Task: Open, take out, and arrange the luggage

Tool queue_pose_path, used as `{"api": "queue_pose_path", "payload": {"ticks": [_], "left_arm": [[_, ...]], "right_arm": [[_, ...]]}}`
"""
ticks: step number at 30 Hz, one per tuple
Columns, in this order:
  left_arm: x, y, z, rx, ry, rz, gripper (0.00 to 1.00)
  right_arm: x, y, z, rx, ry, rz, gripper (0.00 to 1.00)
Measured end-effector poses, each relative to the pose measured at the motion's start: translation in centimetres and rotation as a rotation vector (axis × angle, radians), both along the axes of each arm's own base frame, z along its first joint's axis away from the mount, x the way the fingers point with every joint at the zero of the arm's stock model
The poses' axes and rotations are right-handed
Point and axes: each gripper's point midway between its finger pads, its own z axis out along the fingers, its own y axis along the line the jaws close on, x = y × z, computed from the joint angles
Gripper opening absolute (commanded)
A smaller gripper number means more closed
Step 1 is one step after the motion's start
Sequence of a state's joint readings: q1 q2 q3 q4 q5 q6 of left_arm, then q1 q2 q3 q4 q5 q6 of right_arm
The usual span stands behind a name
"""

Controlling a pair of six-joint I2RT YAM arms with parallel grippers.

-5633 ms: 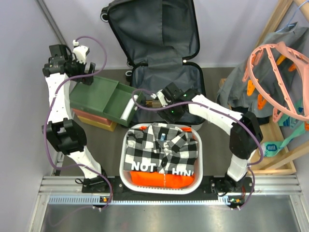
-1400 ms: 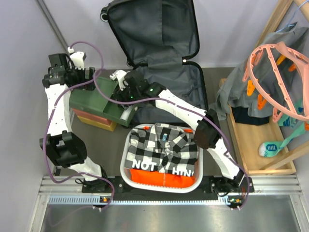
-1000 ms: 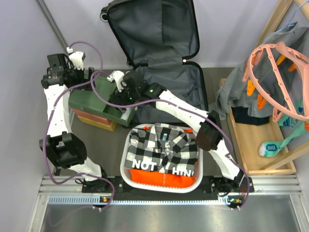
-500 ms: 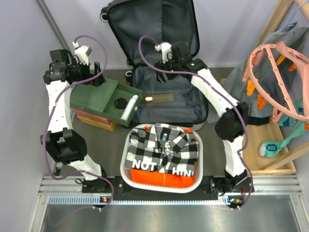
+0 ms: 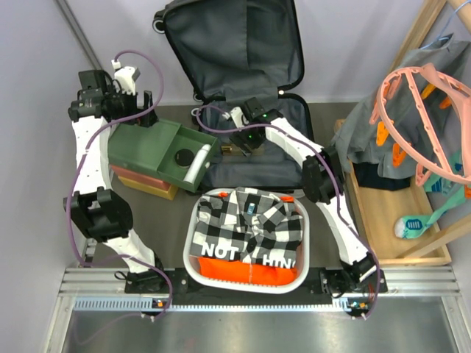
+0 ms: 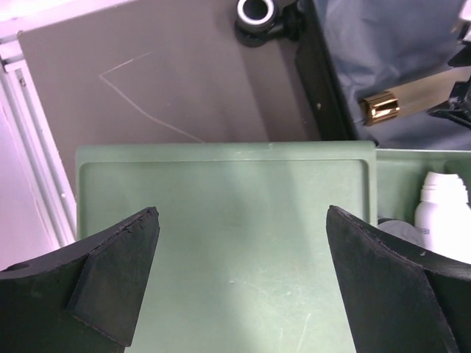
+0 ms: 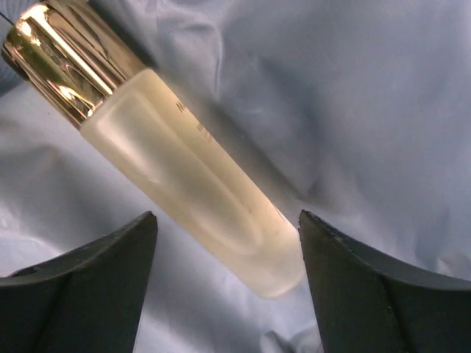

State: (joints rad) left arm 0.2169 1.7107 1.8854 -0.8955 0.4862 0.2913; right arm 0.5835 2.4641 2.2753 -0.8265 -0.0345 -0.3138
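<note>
The top view is bright and evenly lit from above, with faint shadows. The metal sheet (image 5: 235,327) at the near edge has a pale sheen. The luggage (image 5: 235,51) lining is dark but readable. In the left wrist view a pale band of glare crosses the green box (image 6: 228,235), and the left fingers (image 6: 110,287) are near-black. The right wrist view has a blue cast. There the bottle (image 7: 199,191) is sharp, its gold cap (image 7: 70,66) glints, a soft shadow lies beside it, and the right fingers (image 7: 81,287) are blurred.
</note>
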Motion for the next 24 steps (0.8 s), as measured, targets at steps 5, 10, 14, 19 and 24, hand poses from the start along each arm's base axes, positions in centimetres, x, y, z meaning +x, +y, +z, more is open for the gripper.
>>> {"api": "queue_pose_path", "payload": {"ticks": [5,10,14,19,24], "left_arm": [[0.2,0.7,-0.1,0.035,0.004,0.022,0.99],[0.2,1.1,-0.2,0.059,0.004,0.029,0.99],[0.2,1.1,-0.1,0.061,0.004,0.026,0.99],[0.3,0.9,0.2,0.056,-0.003,0.016,0.99],[0.3,0.7,0.3,0.053,-0.007,0.004,0.99]], "right_arm": [[0.4,0.3,-0.4,0.013,-0.003,0.01,0.39],[-0.3,0.7,1.5,0.033,-0.008,0.059,0.15],[-1.4,1.2,1.5,0.059,0.026,0.061,0.0],[-3.9,0.0,-1.4,0.023,0.141,0.045,0.23],[-3.8,-0.5,-1.4,0.006,0.142,0.03,0.38]]}}
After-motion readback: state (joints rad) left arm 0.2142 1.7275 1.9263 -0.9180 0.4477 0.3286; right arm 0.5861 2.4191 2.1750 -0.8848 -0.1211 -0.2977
